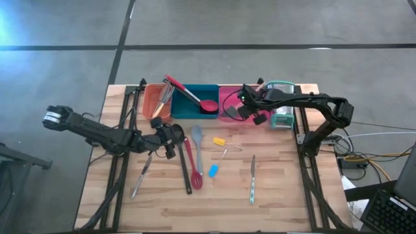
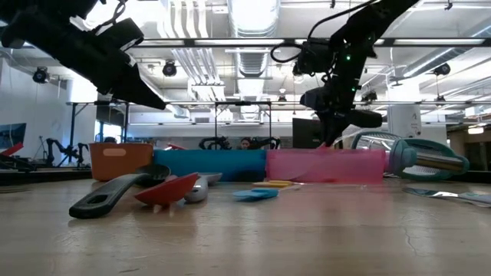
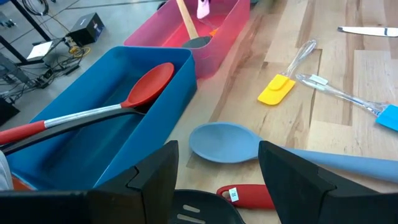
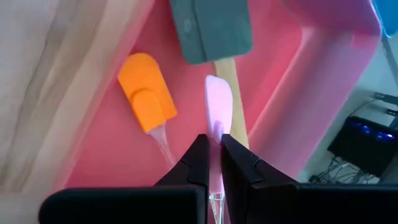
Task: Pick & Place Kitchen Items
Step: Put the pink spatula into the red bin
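Though crowded (table) — three trays [image 1: 199, 93]

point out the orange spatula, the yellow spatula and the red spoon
orange spatula [image 4: 147, 90], right wrist view, on its blade
yellow spatula [image 3: 275, 91], left wrist view, on its blade
red spoon [image 3: 151, 83], left wrist view, on its bowl

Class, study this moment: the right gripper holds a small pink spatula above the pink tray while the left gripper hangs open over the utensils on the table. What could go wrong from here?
1. The right gripper pinches only the head of the pink spatula; it might slip or twist.
2. Dropped here, it could land on the orange spatula and grey spatula already in the pink tray.
3. The left gripper, open, has the black slotted utensil, red handle and blue spoon crowded below, so it may catch the wrong one.
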Motion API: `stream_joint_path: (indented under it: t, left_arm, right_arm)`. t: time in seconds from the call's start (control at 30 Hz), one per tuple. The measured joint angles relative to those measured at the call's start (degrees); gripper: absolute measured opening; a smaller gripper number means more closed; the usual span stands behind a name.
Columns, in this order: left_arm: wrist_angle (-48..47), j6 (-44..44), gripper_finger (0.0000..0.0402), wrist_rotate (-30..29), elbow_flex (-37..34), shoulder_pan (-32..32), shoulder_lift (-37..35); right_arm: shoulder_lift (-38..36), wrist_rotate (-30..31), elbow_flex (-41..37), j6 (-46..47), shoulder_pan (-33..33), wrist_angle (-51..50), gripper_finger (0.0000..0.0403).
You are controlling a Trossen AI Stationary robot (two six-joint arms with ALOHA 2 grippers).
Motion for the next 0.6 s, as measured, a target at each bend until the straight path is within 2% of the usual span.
stream_joint_path:
  t: [0.33,0.6]
  left_arm:
    - [0.42,0.00,0.0227,0.00,0.02,0.09,-0.01]
    - [0.41,0.17,0.0227,0.02,0.02,0.12,0.01]
  right_arm:
    - [7.34,0.02,1.72,-0.34,1.53,1.67,0.0013]
    - [8.35,-0.09,2.90,-0.05,1.35,1.66,0.0013]
